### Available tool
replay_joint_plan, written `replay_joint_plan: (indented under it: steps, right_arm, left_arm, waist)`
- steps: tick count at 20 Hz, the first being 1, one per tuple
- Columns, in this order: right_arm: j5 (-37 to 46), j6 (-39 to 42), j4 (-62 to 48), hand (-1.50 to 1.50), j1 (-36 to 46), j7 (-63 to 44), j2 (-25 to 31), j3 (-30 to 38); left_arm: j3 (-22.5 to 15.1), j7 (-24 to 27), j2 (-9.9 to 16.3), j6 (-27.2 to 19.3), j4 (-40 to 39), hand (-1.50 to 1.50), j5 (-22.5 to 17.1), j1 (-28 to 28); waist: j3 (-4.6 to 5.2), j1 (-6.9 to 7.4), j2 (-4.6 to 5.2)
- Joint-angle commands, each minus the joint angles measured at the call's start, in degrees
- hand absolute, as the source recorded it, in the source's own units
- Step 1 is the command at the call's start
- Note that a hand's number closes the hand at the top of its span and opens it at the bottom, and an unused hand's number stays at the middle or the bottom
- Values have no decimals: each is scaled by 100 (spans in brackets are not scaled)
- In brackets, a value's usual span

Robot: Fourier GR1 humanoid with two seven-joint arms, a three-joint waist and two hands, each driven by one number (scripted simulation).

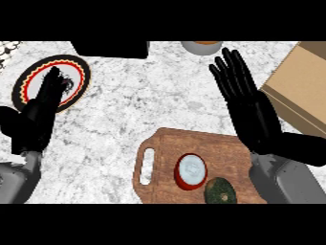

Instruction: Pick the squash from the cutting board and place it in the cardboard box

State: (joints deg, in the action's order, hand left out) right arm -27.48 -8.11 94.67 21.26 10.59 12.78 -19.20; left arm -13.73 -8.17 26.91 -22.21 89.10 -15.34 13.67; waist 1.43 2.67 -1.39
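My right hand point(254, 112) hangs flat-fingered and holding nothing just beyond the cutting board point(186, 146), the squash point(220, 191) untouched at its near edge, so I judge the lift and carry right to the cardboard box point(313, 88) remain.

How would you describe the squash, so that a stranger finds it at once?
Find the wooden cutting board at the counter's near edge. Two things lie on it: the squash is the dark green one at the near edge, beside a red round item with a white top.
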Motion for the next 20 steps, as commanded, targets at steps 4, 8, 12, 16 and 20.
replay_joint_plan:
  steps: [4,8,12,16,20]
  right_arm:
    - [491,-37,495,-150,-1320,-349,644,-460]
    - [2765,217,-21,-150,-847,-206,2572,-778]
    - [2509,-413,-72,-150,-2968,1308,1864,-1014]
    - [2010,355,-728,-150,-3382,3358,1966,-638]
    - [2596,209,-1030,-150,-3151,3672,2413,-176]
  left_arm:
    - [458,274,921,7,-509,0,559,-764]
    - [322,58,1002,-28,-698,0,685,-826]
    - [456,432,1001,-34,-1059,0,781,-1152]
    - [486,607,858,48,-1504,0,904,-855]
    - [493,744,718,158,-1492,0,1001,-917]
  waist:
    - [-140,-334,102]
    - [27,-370,-32]
    - [-151,-468,124]
    - [-152,-398,151]
    - [-144,-307,138]
